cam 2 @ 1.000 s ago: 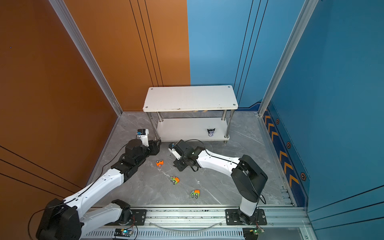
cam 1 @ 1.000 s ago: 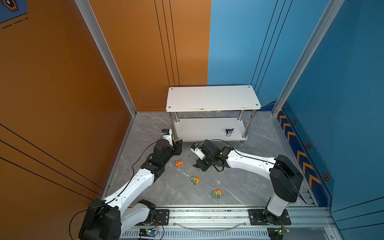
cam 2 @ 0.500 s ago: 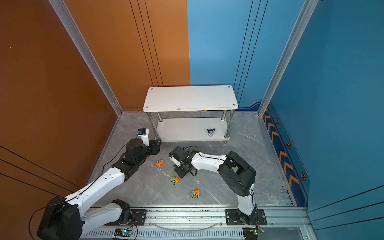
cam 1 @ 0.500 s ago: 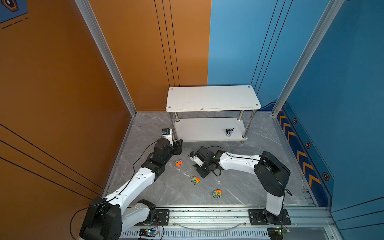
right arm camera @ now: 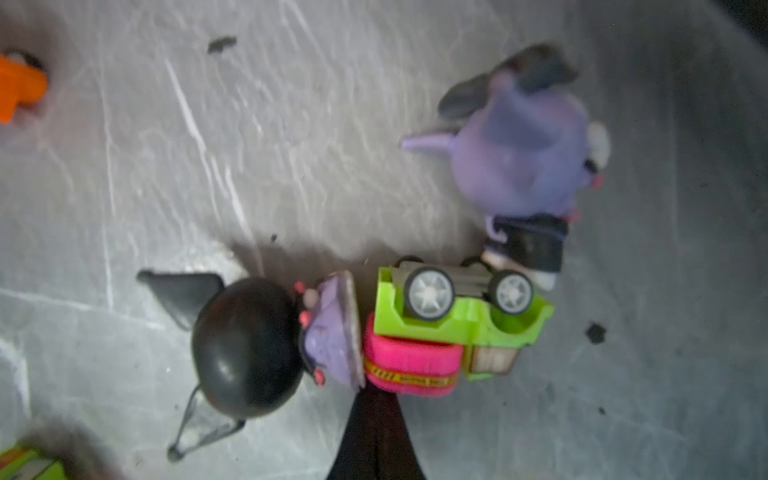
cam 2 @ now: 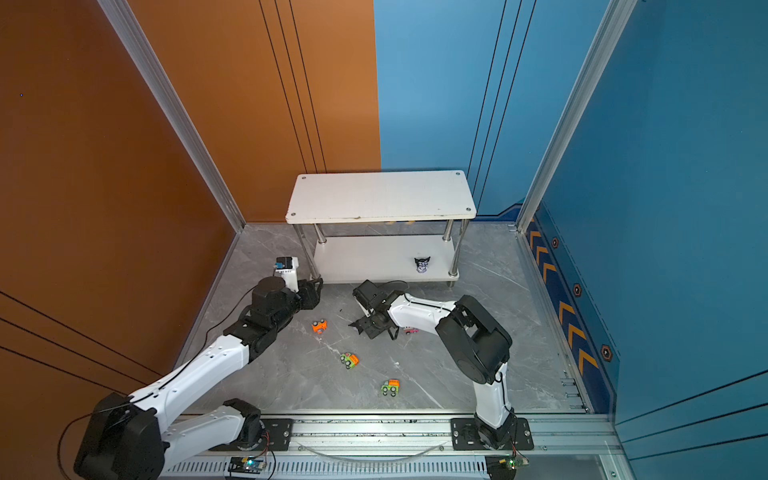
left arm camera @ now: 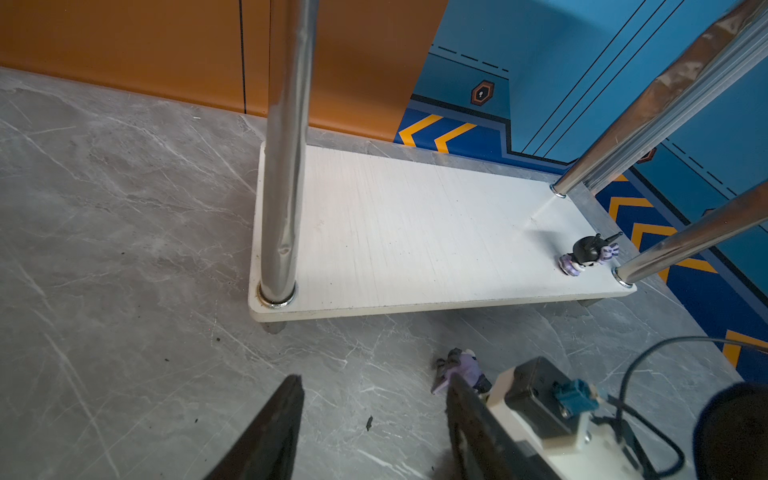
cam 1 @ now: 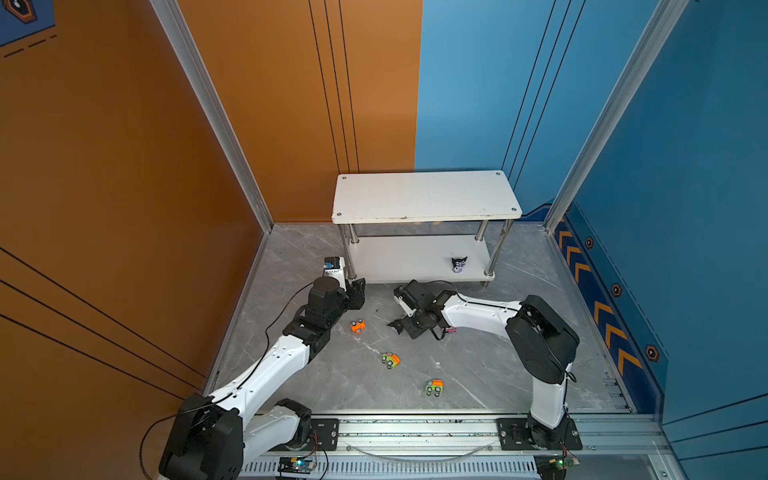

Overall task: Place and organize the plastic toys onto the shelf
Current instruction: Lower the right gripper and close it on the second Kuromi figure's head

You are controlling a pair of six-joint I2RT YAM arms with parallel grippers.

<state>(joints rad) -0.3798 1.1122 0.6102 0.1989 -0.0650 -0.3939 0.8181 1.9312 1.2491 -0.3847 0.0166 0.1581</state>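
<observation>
Jaws of my left gripper (left arm camera: 374,378) stand apart, nothing between; those of my right gripper (right arm camera: 372,411) are pressed together, empty. Only my right wrist view shows the huddle at that tip: black-headed figurine (right arm camera: 249,345), green-and-pink truck (right arm camera: 453,328) on its side, purple figurine (right arm camera: 523,158). The top views hide these under my wrist but show the orange car (cam 1: 357,325) at its 9 o'clock, a green truck (cam 1: 390,360) at 6, a second green truck (cam 1: 434,387) at 5, and a standing figurine (cam 1: 459,264) on the lower tier of the shelf (cam 1: 424,195), toward 1 o'clock.
</observation>
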